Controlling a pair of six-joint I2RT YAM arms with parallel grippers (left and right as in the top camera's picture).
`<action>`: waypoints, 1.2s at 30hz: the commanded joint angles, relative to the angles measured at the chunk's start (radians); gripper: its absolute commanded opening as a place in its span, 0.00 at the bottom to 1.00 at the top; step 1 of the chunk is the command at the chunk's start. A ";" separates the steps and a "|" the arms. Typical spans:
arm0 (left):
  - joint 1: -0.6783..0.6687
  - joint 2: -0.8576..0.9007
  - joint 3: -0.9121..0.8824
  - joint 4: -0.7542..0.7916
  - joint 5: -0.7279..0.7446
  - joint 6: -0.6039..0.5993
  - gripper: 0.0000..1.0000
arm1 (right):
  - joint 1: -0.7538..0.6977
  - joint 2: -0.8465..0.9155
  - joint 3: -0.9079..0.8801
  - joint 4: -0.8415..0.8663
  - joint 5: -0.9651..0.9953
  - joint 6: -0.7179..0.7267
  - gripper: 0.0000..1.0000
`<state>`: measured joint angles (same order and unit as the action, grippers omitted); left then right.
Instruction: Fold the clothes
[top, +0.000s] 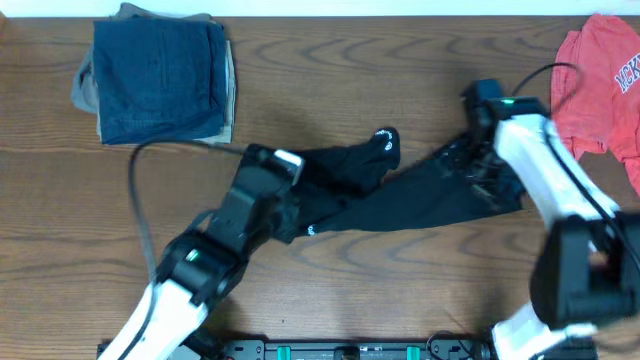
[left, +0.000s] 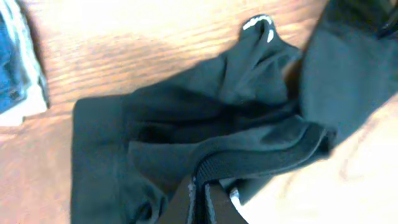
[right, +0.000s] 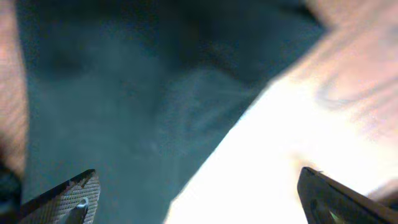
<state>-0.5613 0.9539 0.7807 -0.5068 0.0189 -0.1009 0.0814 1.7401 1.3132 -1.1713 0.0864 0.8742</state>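
The clothes (top: 400, 205) are one black garment lying crumpled across the middle of the wooden table, a small white logo (top: 384, 137) at its far tip. My left gripper (top: 283, 178) holds up the garment's left end. In the left wrist view that gripper (left: 200, 198) is shut on a ribbed black band of the clothes (left: 186, 118). My right gripper (top: 478, 160) hovers over the garment's right end. In the right wrist view it (right: 199, 202) stands wide open, nothing between its fingers, with the black fabric (right: 124, 93) below on the left and bare table on the right.
A folded dark-blue denim and tan pile (top: 160, 75) lies at the back left, also seen at the left wrist view's edge as denim (left: 12, 62). A coral-red shirt (top: 600, 80) lies at the back right. A black cable (top: 135, 200) loops beside the left arm.
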 joint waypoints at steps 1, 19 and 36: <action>0.000 -0.111 0.009 -0.066 -0.001 -0.091 0.06 | -0.037 -0.127 0.002 -0.034 0.018 -0.075 0.99; -0.001 -0.647 0.024 -0.325 0.331 -0.198 0.06 | -0.053 -0.334 0.002 -0.153 -0.002 -0.172 0.99; -0.001 -0.656 0.033 -0.667 0.140 -0.453 0.06 | -0.015 -0.323 0.002 0.090 -0.245 -0.352 0.96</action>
<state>-0.5613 0.3054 0.7910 -1.1721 0.2073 -0.4397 0.0376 1.4158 1.3132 -1.1194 -0.0998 0.5705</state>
